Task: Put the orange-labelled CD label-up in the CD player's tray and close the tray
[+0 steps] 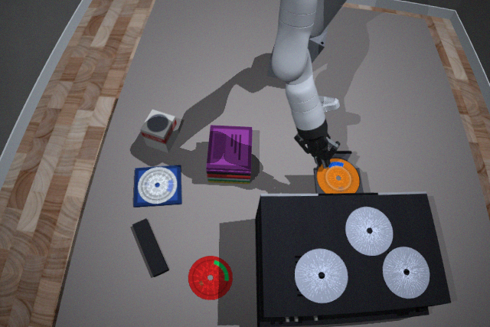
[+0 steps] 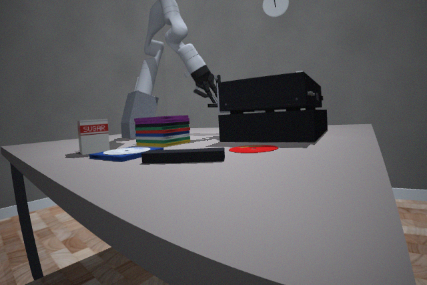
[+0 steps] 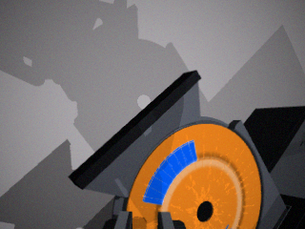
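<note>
The orange-labelled CD (image 1: 347, 182) (image 3: 238, 153) lies label-up in the pulled-out tray (image 3: 107, 176) of the black player (image 1: 285, 228) (image 2: 261, 93) and looks flat, though its seating in the recess is hard to judge. The tray's black front bar (image 1: 343, 152) (image 3: 135, 126) stands clear of the player. My gripper (image 1: 325, 165) (image 2: 215, 101) (image 3: 144, 221) is slightly open, with a narrow gap between its fingertips. It is over the left edge of the CD near the blue mark and holds nothing that I can see. Any contact with the disc or tray is hidden.
Three silver discs lie on the player, which stands on another black box (image 2: 269, 126). Purple-topped cases (image 1: 229, 147) (image 2: 161, 131), a sugar box (image 1: 158, 127) (image 2: 93, 137), a blue case with a white disc (image 1: 157, 192), a black bar (image 1: 150, 248) and a red CD (image 1: 201, 272) (image 2: 253, 149) stand or lie left.
</note>
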Available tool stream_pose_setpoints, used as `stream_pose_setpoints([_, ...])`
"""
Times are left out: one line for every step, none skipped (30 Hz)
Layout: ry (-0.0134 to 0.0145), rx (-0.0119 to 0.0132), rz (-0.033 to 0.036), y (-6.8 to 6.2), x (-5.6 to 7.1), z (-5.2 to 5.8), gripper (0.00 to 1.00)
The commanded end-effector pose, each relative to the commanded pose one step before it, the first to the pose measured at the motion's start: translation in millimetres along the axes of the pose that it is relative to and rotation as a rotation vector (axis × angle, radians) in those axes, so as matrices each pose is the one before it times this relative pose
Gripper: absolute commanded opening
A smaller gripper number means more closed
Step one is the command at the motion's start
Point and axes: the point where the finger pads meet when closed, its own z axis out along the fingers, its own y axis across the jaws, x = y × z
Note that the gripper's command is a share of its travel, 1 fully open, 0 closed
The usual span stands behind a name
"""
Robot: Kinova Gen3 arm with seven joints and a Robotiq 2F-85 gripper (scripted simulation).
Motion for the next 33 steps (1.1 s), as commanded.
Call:
stream_pose_setpoints([-0.00132,-0.00042,-0.00078,0.45,-0.54,-0.89,0.24])
stream_pose_setpoints([-0.00001,-0.00001,-0.00002,0.00,-0.01,-0.83,0.24])
stream_pose_setpoints([-0.00001,-0.00001,-0.00002,0.00,-0.01,-1.41,0.24])
stream_pose_setpoints([-0.00001,-0.00001,-0.00001,0.00,-0.01,-2.02,0.24])
stream_pose_setpoints([0.00002,0.00002,0.00003,0.00,0.01,-2.59,0.24])
stream_pose_setpoints([0.00000,0.00000,0.00000,0.00,0.00,-3.07,0.24])
stream_pose_setpoints([-0.00002,-0.00002,-0.00002,0.00,-0.01,-3.42,0.24])
stream_pose_setpoints([0.00000,0.00000,0.00000,0.00,0.00,0.00,0.24])
stream_pose_setpoints([0.00000,0.00000,0.00000,0.00,0.00,0.00,0.24])
stream_pose_setpoints([0.00004,0.00004,0.00006,-0.01,0.03,-3.61,0.24])
stream_pose_setpoints([-0.00004,-0.00004,-0.00005,0.01,-0.03,-3.63,0.24])
stream_pose_setpoints([0.00001,0.00001,0.00002,0.00,0.01,-3.46,0.24])
stream_pose_setpoints([0.00001,0.00000,0.00001,0.00,0.00,-3.12,0.24])
stream_pose_setpoints([-0.00002,-0.00002,-0.00003,0.00,-0.02,-2.65,0.24])
stream_pose_setpoints([0.00001,0.00001,0.00001,0.00,0.00,-2.07,0.24])
stream_pose_setpoints([0.00002,0.00002,0.00002,0.00,0.01,-1.45,0.24])
stream_pose_setpoints([0.00001,0.00001,0.00002,0.00,0.01,-0.85,0.24])
stream_pose_setpoints([0.00001,0.00001,0.00001,0.00,0.01,-0.35,0.24])
stream_pose_setpoints([0.00000,0.00000,0.00000,0.00,0.00,-0.06,0.24])
stream_pose_setpoints([0.00000,0.00000,0.00000,0.03,0.00,-0.06,0.24])
stream_pose_setpoints([-0.00001,-0.00001,-0.00001,0.23,-0.01,-0.39,0.24])
stream_pose_setpoints([-0.00002,-0.00002,-0.00002,0.56,-0.02,-0.95,0.24])
stream_pose_setpoints([-0.00002,-0.00002,-0.00002,0.97,-0.02,-1.68,0.24])
stream_pose_setpoints([0.00000,0.00000,0.00000,1.44,0.00,-2.48,0.24])
stream_pose_setpoints([0.00000,0.00000,0.00000,0.00,0.00,0.00,0.24])
stream_pose_setpoints([0.00000,0.00000,0.00000,0.00,0.00,0.00,0.24])
stream_pose_setpoints([0.00004,0.00004,0.00004,1.91,0.03,-3.29,0.24])
stream_pose_setpoints([-0.00004,-0.00005,-0.00004,2.36,-0.05,-4.06,0.24])
stream_pose_setpoints([0.00004,0.00004,0.00004,2.74,0.03,-4.74,0.24])
stream_pose_setpoints([-0.00004,-0.00004,-0.00003,3.07,-0.05,-5.28,0.24])
stream_pose_setpoints([0.00000,0.00000,0.00000,3.29,-0.01,-5.67,0.24])
stream_pose_setpoints([0.00004,0.00005,0.00003,3.40,0.03,-5.87,0.24])
stream_pose_setpoints([-0.00004,-0.00006,-0.00003,3.42,-0.05,-5.87,0.24])
